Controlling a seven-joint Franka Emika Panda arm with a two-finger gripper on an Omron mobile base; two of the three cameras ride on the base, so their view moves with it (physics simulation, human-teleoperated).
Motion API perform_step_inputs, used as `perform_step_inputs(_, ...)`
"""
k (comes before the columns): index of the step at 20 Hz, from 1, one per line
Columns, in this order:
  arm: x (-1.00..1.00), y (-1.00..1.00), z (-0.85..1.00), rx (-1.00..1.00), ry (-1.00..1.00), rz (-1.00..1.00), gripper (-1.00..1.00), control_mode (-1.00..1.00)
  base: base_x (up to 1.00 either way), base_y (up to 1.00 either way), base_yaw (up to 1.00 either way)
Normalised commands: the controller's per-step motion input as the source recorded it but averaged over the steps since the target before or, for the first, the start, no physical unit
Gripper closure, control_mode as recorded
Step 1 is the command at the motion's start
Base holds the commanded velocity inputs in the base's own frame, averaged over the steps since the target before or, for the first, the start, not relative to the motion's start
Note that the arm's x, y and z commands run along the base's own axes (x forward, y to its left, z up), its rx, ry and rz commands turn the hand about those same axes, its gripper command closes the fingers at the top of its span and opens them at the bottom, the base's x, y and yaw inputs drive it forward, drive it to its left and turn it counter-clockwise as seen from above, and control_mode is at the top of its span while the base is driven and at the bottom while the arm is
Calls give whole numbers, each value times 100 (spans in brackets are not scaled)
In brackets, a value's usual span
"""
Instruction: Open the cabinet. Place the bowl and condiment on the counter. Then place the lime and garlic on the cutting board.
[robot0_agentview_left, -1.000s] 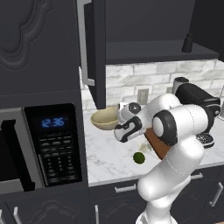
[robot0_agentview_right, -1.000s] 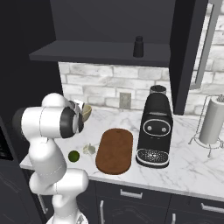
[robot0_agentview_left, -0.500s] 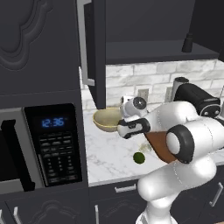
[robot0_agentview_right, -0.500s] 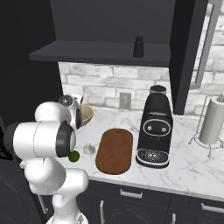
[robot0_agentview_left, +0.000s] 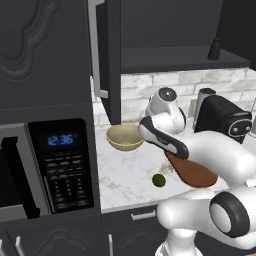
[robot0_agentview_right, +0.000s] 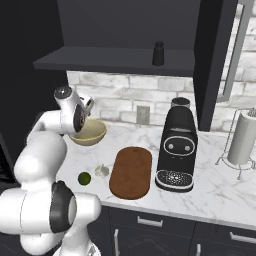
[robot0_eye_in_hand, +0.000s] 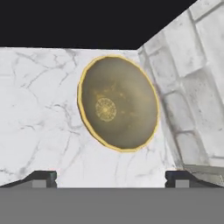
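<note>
Bowl (robot0_eye_in_hand: 118, 103) sits on the counter (robot0_eye_in_hand: 39, 109) by the backsplash; your gripper (robot0_eye_in_hand: 111, 177) is spread wide, empty, above it. Go for the condiment (robot0_agentview_right: 158, 53) on the cabinet shelf (robot0_agentview_right: 115, 61) next, rise clear of the rim first.

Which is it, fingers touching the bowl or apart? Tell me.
Apart. In the hand view the two fingers sit wide at the bottom edge, with bare counter between them and the bowl, which rests on the marble on its own.
</note>
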Motion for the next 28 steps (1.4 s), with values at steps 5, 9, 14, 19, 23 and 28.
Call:
perform_step_inputs(5, -98, -37, 46, 19, 25, -41, -100, -100, 0, 0, 0)
perform_step_inputs(9, -99, -33, 19, 18, 5, -56, -100, -100, 0, 0, 0)
perform_step_inputs(14, -70, -32, 42, 8, -2, -57, -100, -100, 0, 0, 0)
perform_step_inputs(19, -20, -38, 97, 2, -8, -44, -100, -100, 0, 0, 0)
perform_step_inputs(23, -13, -44, 100, 7, -7, -27, -100, -100, 0, 0, 0)
perform_step_inputs(28, -7, -59, 81, 14, -11, -16, -100, -100, 0, 0, 0)
